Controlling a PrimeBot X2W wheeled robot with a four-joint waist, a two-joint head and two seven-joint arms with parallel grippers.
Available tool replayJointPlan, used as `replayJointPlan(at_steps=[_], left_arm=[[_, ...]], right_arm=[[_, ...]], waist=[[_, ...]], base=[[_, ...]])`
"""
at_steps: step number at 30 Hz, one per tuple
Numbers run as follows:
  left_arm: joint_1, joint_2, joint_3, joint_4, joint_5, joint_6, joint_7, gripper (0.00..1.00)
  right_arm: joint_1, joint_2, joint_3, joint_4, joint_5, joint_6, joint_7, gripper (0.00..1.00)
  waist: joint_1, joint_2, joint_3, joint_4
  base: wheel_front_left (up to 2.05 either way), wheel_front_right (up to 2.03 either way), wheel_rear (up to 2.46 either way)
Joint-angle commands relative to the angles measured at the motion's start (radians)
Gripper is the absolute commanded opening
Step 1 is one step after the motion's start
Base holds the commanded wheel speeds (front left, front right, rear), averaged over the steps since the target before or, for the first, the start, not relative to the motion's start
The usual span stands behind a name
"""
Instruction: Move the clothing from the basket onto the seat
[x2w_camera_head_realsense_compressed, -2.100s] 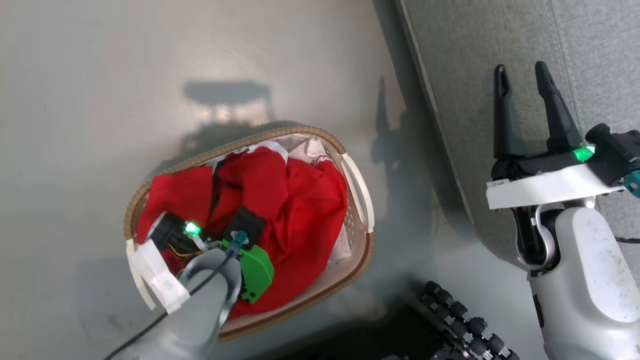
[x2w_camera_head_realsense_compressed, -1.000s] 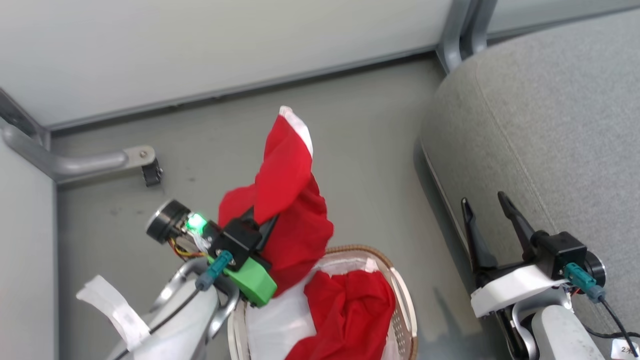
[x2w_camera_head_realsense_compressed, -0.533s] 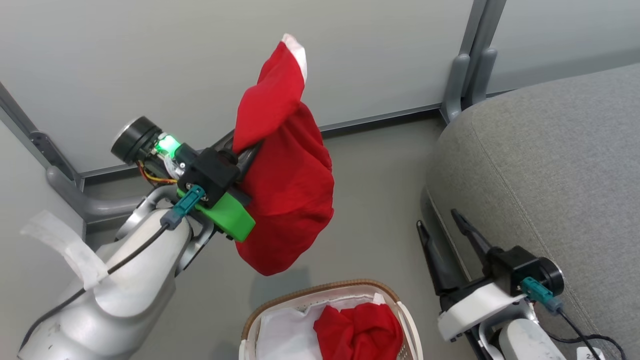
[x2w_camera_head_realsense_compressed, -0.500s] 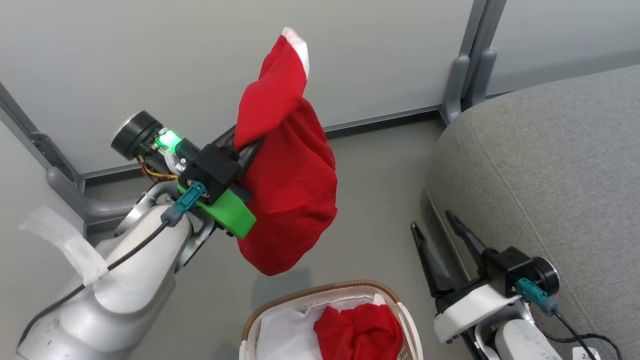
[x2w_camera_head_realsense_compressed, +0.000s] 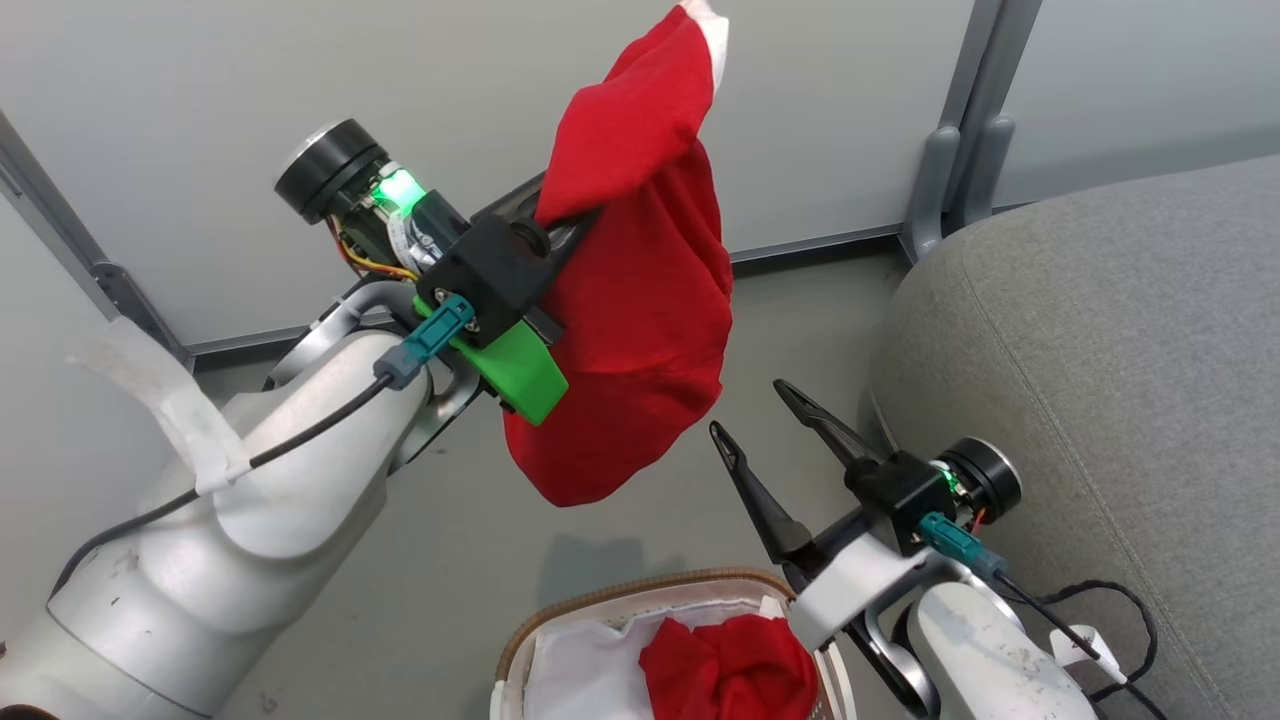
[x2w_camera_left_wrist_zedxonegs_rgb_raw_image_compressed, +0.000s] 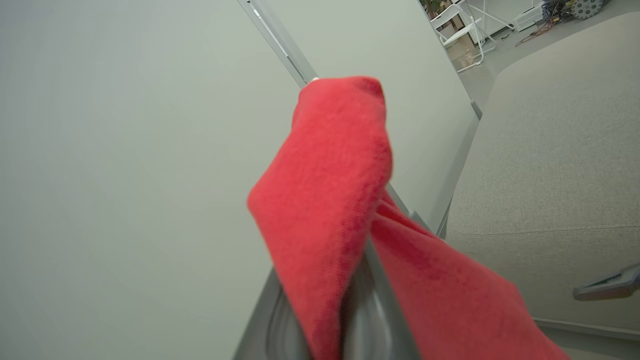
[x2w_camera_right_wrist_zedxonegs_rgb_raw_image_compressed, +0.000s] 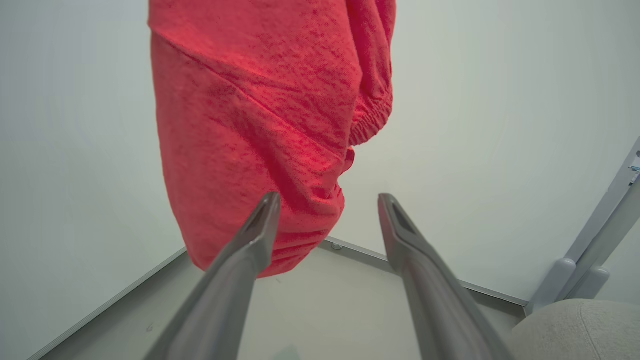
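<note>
Bright red soft fabric garment (x2w_camera_head_realsense_compressed: 640, 300) with a white-trimmed edge hangs in the air, clamped in the closed jaws of the robot's left gripper (x2w_camera_head_realsense_compressed: 565, 220), well above the grey floor (x2w_camera_head_realsense_compressed: 450, 540) and in front of a pale wall panel (x2w_camera_head_realsense_compressed: 200, 100). The cloth drapes over the dark fingers and hides their tips. At the head view's bottom edge, the oval white plastic basket (x2w_camera_head_realsense_compressed: 620, 590) with a brown woven rim holds a second red garment (x2w_camera_head_realsense_compressed: 730, 665), crumpled on its white cloth liner (x2w_camera_head_realsense_compressed: 580, 670). The right gripper (x2w_camera_head_realsense_compressed: 748, 408) points upward, jaws spread wide and empty, near the hanging cloth's lower end. The large grey woven-fabric seat cushion (x2w_camera_head_realsense_compressed: 1100, 330) stands to the right.
</note>
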Motion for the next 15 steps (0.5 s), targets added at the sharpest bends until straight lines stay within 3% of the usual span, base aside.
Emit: replayJointPlan(at_steps=[1, 15], left_arm=[[-0.025, -0.007, -0.010, -0.001, -0.009, -0.002, -0.001, 0.00], [-0.067, -0.036, -0.109, -0.053, -0.054, -0.002, -0.007, 0.00]], right_arm=[[-0.024, -0.004, 0.013, 0.014, -0.009, -0.001, -0.002, 1.00], [-0.142, -0.003, 0.074, 0.139, -0.040, -0.001, -0.002, 1.00]], waist=[[0.0001, 0.0000, -0.003, 0.007], [0.0001, 0.0000, -0.019, 0.047]], base=[[0.00, 0.00, 0.00], [0.00, 0.00, 0.00]])
